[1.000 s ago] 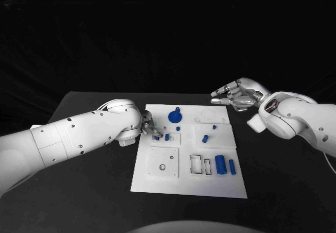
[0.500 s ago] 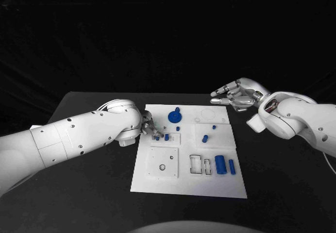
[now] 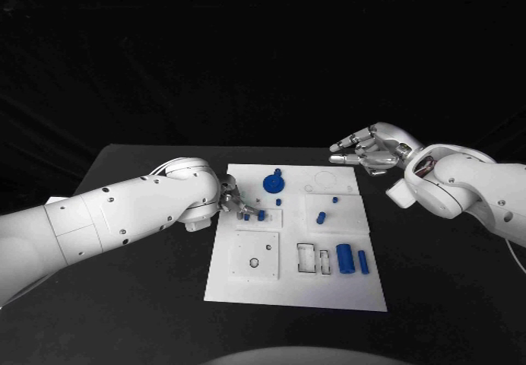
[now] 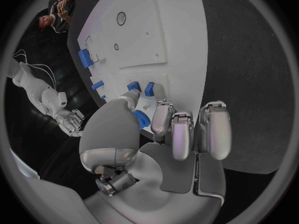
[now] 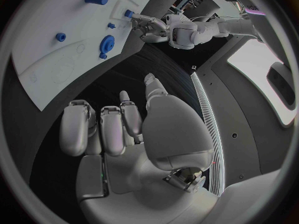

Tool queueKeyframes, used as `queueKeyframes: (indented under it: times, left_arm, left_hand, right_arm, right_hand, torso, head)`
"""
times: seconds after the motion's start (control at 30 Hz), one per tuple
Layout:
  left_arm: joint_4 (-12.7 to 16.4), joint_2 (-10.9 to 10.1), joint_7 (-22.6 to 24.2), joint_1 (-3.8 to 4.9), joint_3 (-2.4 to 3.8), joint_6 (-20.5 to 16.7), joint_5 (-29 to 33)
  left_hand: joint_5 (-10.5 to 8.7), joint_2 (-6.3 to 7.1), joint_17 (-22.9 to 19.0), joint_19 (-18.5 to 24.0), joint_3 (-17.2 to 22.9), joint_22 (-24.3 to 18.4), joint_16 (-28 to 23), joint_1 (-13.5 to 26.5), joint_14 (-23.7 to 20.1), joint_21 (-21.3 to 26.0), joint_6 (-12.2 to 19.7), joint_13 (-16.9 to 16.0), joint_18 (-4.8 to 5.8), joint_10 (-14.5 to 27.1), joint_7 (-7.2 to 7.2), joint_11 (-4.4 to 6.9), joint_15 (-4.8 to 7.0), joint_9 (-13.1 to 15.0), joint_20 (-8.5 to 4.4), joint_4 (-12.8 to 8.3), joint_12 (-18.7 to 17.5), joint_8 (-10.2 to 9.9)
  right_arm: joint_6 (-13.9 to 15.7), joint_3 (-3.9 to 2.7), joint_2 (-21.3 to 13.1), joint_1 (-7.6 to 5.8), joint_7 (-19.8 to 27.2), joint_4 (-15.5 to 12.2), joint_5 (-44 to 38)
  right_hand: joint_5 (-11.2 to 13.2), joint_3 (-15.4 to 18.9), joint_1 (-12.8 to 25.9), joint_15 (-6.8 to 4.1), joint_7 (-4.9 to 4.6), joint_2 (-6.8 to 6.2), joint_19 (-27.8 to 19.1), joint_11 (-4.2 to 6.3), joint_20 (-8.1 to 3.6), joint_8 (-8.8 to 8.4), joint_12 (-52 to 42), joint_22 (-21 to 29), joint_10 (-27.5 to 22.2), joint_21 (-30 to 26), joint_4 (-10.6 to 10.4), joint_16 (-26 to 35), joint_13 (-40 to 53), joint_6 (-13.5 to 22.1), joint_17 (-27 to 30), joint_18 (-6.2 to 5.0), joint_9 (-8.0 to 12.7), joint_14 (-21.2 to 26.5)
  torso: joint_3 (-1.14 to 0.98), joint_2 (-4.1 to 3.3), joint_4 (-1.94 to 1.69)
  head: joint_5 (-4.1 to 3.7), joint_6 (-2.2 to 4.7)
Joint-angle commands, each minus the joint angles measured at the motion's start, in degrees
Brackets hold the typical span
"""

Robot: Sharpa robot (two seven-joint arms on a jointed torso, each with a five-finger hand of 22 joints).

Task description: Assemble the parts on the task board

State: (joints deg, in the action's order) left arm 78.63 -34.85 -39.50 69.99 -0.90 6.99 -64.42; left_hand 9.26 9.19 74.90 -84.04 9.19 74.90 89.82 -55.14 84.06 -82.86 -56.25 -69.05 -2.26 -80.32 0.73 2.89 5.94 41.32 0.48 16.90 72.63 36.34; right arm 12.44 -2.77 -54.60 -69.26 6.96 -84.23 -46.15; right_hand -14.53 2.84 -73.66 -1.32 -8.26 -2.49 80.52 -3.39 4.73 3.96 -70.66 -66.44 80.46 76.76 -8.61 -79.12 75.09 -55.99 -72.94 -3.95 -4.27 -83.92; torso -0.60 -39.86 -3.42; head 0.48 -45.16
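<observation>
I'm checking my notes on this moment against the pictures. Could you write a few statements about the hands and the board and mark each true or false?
1. The left hand is at the small blue parts near the board's left edge. True.
2. The right hand holds a blue part. False: it holds nothing and hovers off the board's far right corner.
3. A blue gear lies near the board's far edge. True.
4. The two blue cylinders lie on the board's left half. False: they lie on its right half, nearer the robot.
5. The right hand rests on the board. False: it is clear of it.
</observation>
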Motion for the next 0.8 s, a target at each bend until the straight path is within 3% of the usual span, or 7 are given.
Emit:
queueKeyframes:
  times: [0.03, 0.27, 0.4, 0.47, 0.63, 0.73, 0.8]
  left_arm:
    - [0.72, -0.77, 0.99, -0.09, 0.03, -4.91, 3.74]
    - [1.87, -2.39, 8.95, 0.11, 0.19, -12.33, 11.83]
    - [2.42, -3.16, 14.61, 0.17, 0.23, -15.96, 16.03]
    - [2.51, -3.36, 18.01, 0.18, 0.23, -17.39, 17.7]
    - [2.25, -3.17, 28.64, 0.19, 0.24, -20.38, 19.48]
    - [1.53, -2.44, 33.92, 0.23, 0.24, -21.66, 15.84]
    - [0.79, -1.65, 36.32, 0.31, 0.24, -21.94, 10.96]
  left_hand:
    - [-0.12, -1.12, 15.1, -2.08, -2.73, 3.63, 0.18, -0.69, 5.94, 2.23, 1.98, 2.48, -0.57, 1.95, 0.54, -0.22, 0.09, -0.13, -0.33, -0.01, -2.32, -0.79]
    - [-0.06, -1.47, 14.31, 1.67, -3.89, -6.63, -0.33, -2.4, 5.69, 11.71, 6.74, 16.33, -2.82, 11.39, 2.72, -2.16, -1.41, -2.49, 0.93, -0.02, -15.1, -3.32]
    - [-0.06, -1.5, 4.93, 6.63, -4.84, -20.05, -7.35, -3.96, 2.49, 25.11, 9.19, 24.67, -5.48, 17.63, 4.07, -3.44, -2.57, -4.34, 2.07, 0.0, -22.42, -4.11]
    - [-0.13, -1.71, -4.79, 12.17, -4.52, -32.85, -15.82, -5.18, -1.82, 38.52, 11.32, 26.27, -7.68, 20.9, 5.13, -4.59, -3.52, -5.36, 2.89, 0.0, -24.31, -4.46]
    - [-0.05, -3.41, -24.43, 16.23, 0.54, -39.62, -34.83, -14.37, -13.12, 47.87, 15.2, 30.6, -7.89, 28.24, 7.67, -6.96, -5.75, -7.56, 4.98, -1.74, -29.42, -5.06]
    - [-0.09, -4.03, -27.48, 16.53, 4.48, -41.08, -37.67, -22.31, -15.14, 49.85, 15.29, 32.99, -8.13, 30.16, 8.04, -7.28, -6.04, -9.12, 5.39, -5.37, -31.77, -5.6]
    - [-0.82, -2.21, -28.71, 16.1, 8.17, -42.05, -38.49, -26.61, -15.92, 51.0, 14.3, 37.16, -8.33, 30.92, 8.3, -8.21, -6.63, -12.65, 5.3, -7.45, -35.66, -8.28]
  right_arm:
    - [-0.47, 0.01, 0.07, 0.03, 0.45, 0.02, -0.02]
    - [-0.49, 0.04, 0.11, 0.06, 0.47, 0.17, -0.01]
    - [-0.53, 0.06, 0.13, 0.11, 0.47, 0.29, 0.01]
    - [-0.52, 0.07, 0.12, 0.14, 0.48, 0.32, 0.01]
    - [-0.53, 0.09, 0.13, 0.2, 0.51, 0.36, 0.03]
    - [-0.53, 0.09, 0.12, 0.24, 0.51, 0.38, 0.04]
    - [-0.53, 0.09, 0.15, 0.26, 0.52, 0.39, 0.04]
  right_hand:
    - [-0.11, 0.36, 0.04, 0.06, -0.02, 0.68, -0.42, 0.16, -0.11, 0.38, 0.17, 0.05, -0.35, -0.18, 0.13, 0.19, 2.21, 0.35, 0.04, -0.85, -0.06, -2.54]
    - [-0.11, 0.36, 0.04, 0.06, -0.02, 0.68, -0.42, 0.16, -0.11, 0.38, 0.17, 0.05, -0.35, -0.18, 0.13, 0.19, 2.21, 0.35, 0.04, -0.85, -0.06, -2.54]
    - [-0.11, 0.36, 0.04, 0.06, -0.02, 0.68, -0.42, 0.16, -0.11, 0.38, 0.17, 0.05, -0.35, -0.18, 0.13, 0.19, 2.21, 0.35, 0.04, -0.85, -0.06, -2.54]
    - [-0.11, 0.36, 0.04, 0.06, -0.02, 0.68, -0.42, 0.16, -0.11, 0.38, 0.17, 0.05, -0.35, -0.18, 0.13, 0.19, 2.21, 0.35, 0.04, -0.85, -0.06, -2.54]
    - [-0.11, 0.36, 0.04, 0.06, -0.02, 0.68, -0.42, 0.16, -0.11, 0.38, 0.17, 0.05, -0.35, -0.18, 0.13, 0.19, 2.21, 0.35, 0.04, -0.85, -0.06, -2.54]
    - [-0.11, 0.36, 0.04, 0.06, -0.02, 0.68, -0.42, 0.16, -0.11, 0.38, 0.17, 0.05, -0.35, -0.18, 0.13, 0.19, 2.21, 0.35, 0.04, -0.85, -0.06, -2.54]
    - [-0.11, 0.36, 0.04, 0.06, -0.02, 0.68, -0.42, 0.16, -0.11, 0.38, 0.17, 0.05, -0.35, -0.18, 0.13, 0.19, 2.21, 0.35, 0.04, -0.85, -0.06, -2.54]
  torso:
    - [-0.03, 0.0, -0.03]
    - [0.01, 0.02, -0.07]
    - [0.02, -0.02, -0.02]
    - [0.05, -0.02, -0.04]
    - [0.05, -0.04, -0.01]
    - [0.05, 0.02, -0.05]
    - [0.05, 0.03, -0.01]
  head:
    - [-0.04, 0.06]
    - [-0.14, 0.09]
    - [-0.19, 0.16]
    - [-0.27, 0.15]
    - [-0.41, 0.29]
    - [-0.55, 0.42]
    - [-0.59, 0.54]
